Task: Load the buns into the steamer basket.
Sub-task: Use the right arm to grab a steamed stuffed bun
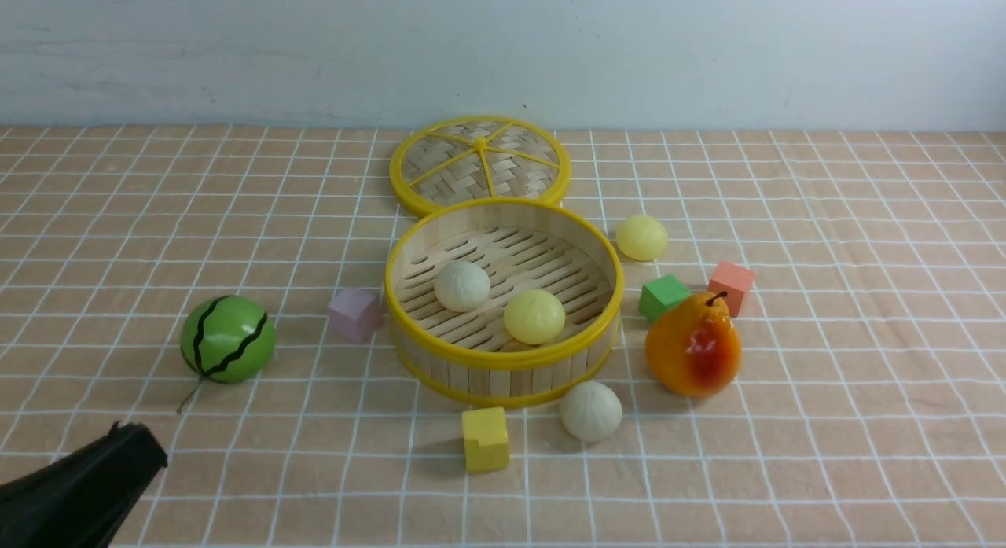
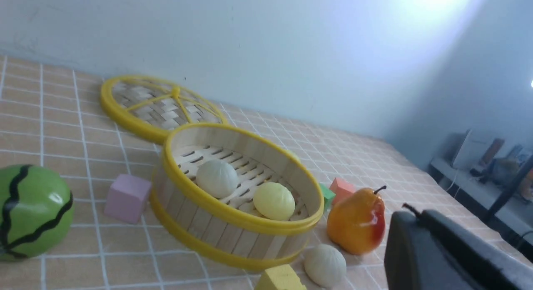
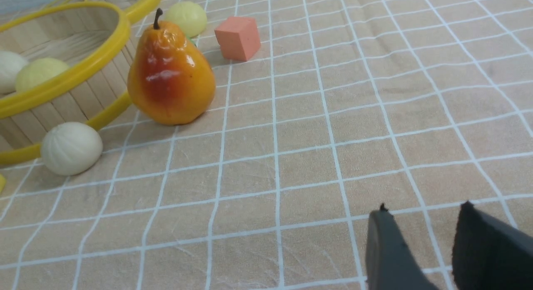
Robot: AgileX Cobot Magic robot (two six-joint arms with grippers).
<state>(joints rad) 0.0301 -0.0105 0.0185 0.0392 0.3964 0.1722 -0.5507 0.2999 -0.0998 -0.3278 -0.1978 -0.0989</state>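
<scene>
Noting basket [image 1: 503,359] upright on table [image 1: 864,454], top open. Counting two buns inside on slatted floor: inner white bun [image 1: 462,286] toward basket's left side, inner yellow bun [image 1: 534,316] just beside it, nearer basket's front (robot-side) wall, not touching. Finding two more outside: outer yellow bun [image 1: 641,237] on table just off basket's far-right rim; outer white bun [image 1: 591,410] on table close by basket's front-right wall. Logging lid [image 1: 479,164] flat behind basket, near edge hidden by basket's far rim. Logging lilac cube [image 1: 355,314] hard by basket's left wall, contact unclear; yellow cube [image 1: 485,439] just in front of basket, beside outer white bun. Placing green cube [image 1: 664,296] and salmon cube [image 1: 731,286] right of basket, pear [image 1: 693,343] upright just in front of those two. Placing melon [image 1: 228,339] well left of basket. Checking left wrist view: same two buns inside basket, outer white bun by yellow cube at basket's foot. Seeing left end effector [image 1: 135,436] high, well off basket's front-left, clenched tight, gripping nothing. Seeing right end effector [image 3: 424,206] only in own wrist view, right of basket past pear, fingers [image 3: 387,240] parted, released, nothing between, table grid beneath.
</scene>
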